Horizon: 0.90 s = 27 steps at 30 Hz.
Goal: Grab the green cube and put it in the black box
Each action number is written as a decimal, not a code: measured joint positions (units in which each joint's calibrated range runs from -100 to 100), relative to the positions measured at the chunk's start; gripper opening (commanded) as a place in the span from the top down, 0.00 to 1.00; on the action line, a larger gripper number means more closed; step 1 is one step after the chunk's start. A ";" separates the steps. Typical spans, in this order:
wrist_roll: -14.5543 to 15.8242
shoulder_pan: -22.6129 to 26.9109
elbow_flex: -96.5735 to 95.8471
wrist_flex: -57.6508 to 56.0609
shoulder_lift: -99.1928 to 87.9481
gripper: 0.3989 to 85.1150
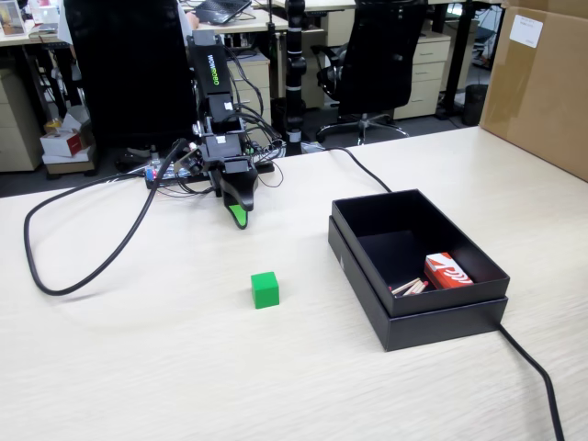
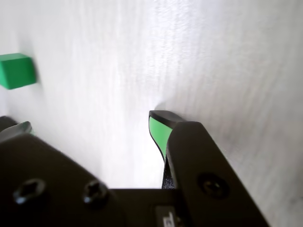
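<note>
- Your gripper point(image 1: 240, 217) hangs nose-down over the table point(image 1: 138, 367) near the arm's base, well apart from everything, which reads as a resting or starting pose and not a reach.
- You cannot tell whether its jaws are open or closed: in the fixed view they line up one behind the other, and the wrist view shows one green-faced tip clearly while the other side is a dark blur. Nothing is between them.
- The green cube point(image 1: 265, 289) sits flat on the bare table, at about 5 o'clock from the gripper in the fixed view, free on all sides, so you should have room to come down over it.
- In the wrist view the cube point(image 2: 16, 71) sits at 10 o'clock, at the left edge, so the gripper is not lined up with it.
- The black box point(image 1: 372, 285) lies at 3 o'clock from the cube, open-topped. A red-and-white packet point(image 1: 447, 271) and some pale sticks point(image 1: 410, 288) fill its near right corner, so the empty far half looks like the easier drop spot.
- A black cable point(image 1: 87, 248) loops at 9 o'clock, clear of your likely path.
</note>
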 measured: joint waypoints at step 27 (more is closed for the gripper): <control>1.07 0.44 85.26 -38.40 81.55 0.48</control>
